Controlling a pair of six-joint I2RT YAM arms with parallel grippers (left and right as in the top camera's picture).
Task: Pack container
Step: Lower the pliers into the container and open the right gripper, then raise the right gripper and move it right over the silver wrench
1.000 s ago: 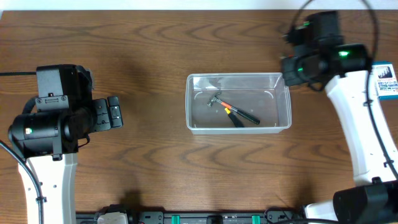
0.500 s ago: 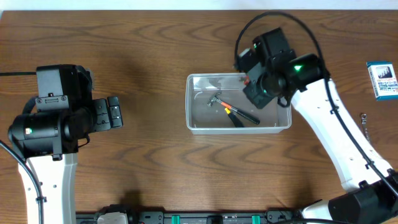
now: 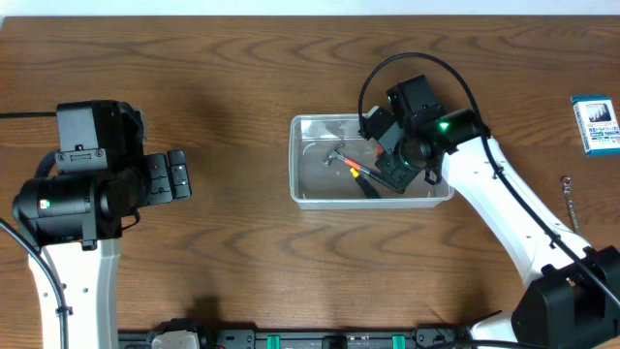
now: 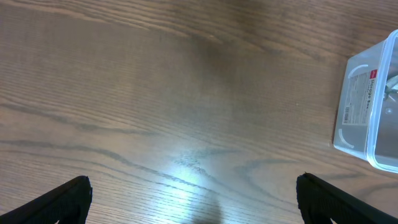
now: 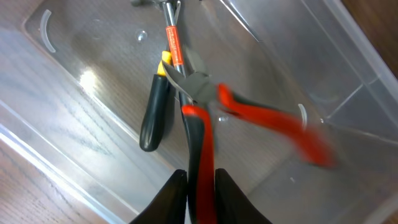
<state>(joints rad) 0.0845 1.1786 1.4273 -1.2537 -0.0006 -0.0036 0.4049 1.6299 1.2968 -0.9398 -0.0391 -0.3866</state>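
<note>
Inside the clear container (image 3: pixel 312 184) at mid-table, beside a small hammer (image 5: pixel 155 115): red-handled pliers (image 5: pixel 200 134), one handle pinched between the right gripper's (image 5: pixel 200 182) fingers, the other splayed out, blurred. Left gripper (image 4: pixel 193 188) spread wide over bare table (image 4: pixel 155 93), well apart from the container.

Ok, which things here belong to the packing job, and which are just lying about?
Job: clear plastic rectangular tub; small orange-necked hammer and black-handled, yellow-collared tool inside; red-handled pliers in right gripper.
Lying about: small blue-and-white box; thin metal piece near it.
</note>
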